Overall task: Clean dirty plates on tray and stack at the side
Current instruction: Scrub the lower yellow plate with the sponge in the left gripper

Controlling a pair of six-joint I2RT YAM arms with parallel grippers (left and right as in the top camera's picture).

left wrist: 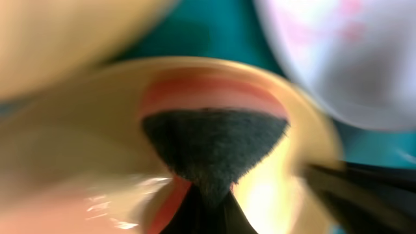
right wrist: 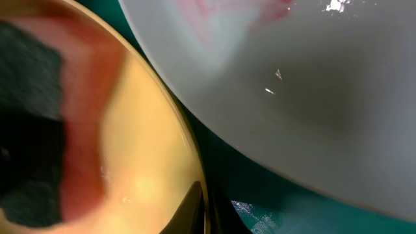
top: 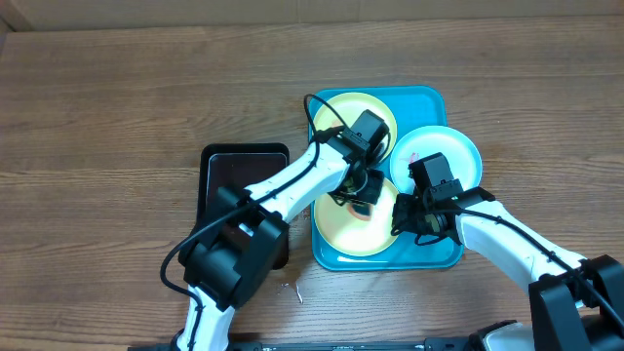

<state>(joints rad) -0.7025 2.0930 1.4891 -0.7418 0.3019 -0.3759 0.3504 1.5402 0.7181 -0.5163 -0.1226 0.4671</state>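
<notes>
Wooden table point(top: 117, 97); left gripper point(top: 361, 193) clamps sponge point(left wrist: 211, 146) on smeared lower yellow plate point(top: 353, 236), scrubbing; right gripper point(top: 408, 222) pinches its rim, steadying it.

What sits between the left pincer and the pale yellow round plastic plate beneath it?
A dark grey fuzzy pad, held in the left pincer, its orange-red layer pressed on the plate; the left wrist view shows it.
</notes>
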